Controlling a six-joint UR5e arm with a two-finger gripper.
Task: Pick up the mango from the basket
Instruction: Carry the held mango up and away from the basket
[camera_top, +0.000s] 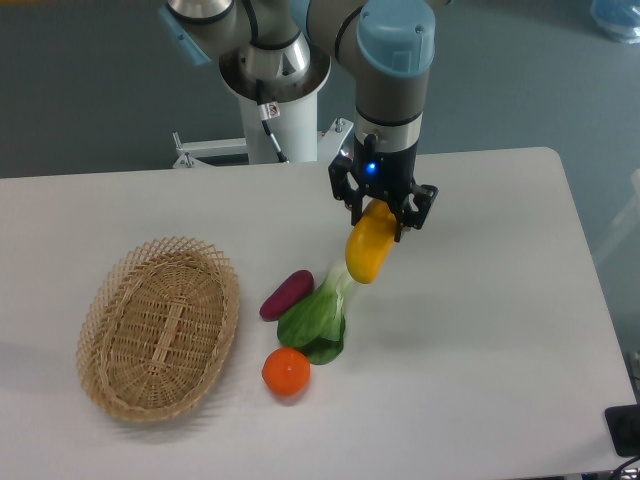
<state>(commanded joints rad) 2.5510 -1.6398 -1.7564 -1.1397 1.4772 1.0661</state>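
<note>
One basket (158, 328), mango (370, 251), orange (286, 371), eggplant (286, 294), leafy green (318, 322).

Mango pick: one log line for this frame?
end effector: shut on mango | mango: lifted, hanging over table, right of basket | basket: empty

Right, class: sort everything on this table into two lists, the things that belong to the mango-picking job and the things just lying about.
Part of the job:
- mango, held by the gripper above the table
- basket, with nothing visible inside

Just lying about:
- purple eggplant-like piece
- leafy green vegetable
- round orange fruit
</note>
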